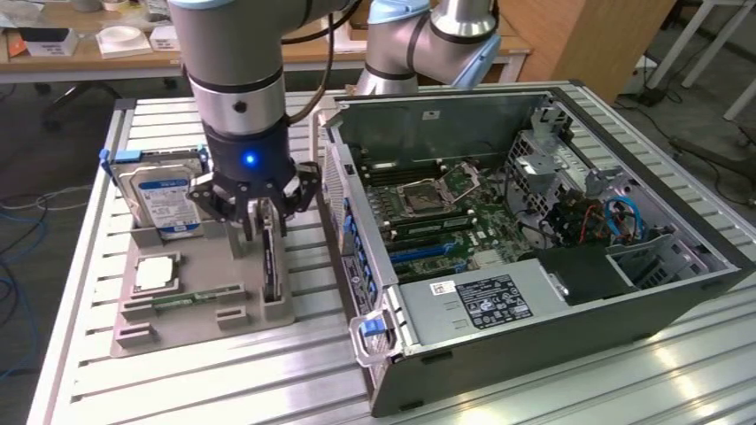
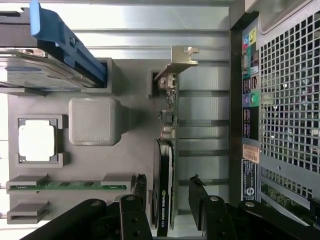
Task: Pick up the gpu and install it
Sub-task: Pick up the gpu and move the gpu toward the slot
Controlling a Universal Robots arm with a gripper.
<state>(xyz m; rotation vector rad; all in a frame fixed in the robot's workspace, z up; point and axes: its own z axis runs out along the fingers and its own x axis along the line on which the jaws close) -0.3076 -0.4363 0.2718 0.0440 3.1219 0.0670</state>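
Observation:
The gpu (image 1: 271, 261) stands on its edge in a slot of the grey holder tray (image 1: 207, 257), to the exterior view's left of the open computer case (image 1: 661, 292). In the wrist view the gpu (image 2: 167, 125) is a thin green card with a black cooler and a silver end bracket (image 2: 181, 59). My gripper (image 1: 262, 232) hangs right over it. It is open (image 2: 168, 186), with one black finger on each side of the card at the cooler end. A small gap shows on both sides. The motherboard (image 1: 443, 208) lies exposed inside the case.
The tray (image 2: 132, 155) also holds a hard drive (image 1: 165, 195) with a blue-and-white label, a processor chip (image 1: 155, 273) and a narrow memory stick (image 1: 183, 301). The case's rear panel (image 2: 280, 100) stands close beside the card. A second arm's base (image 1: 413, 44) is behind.

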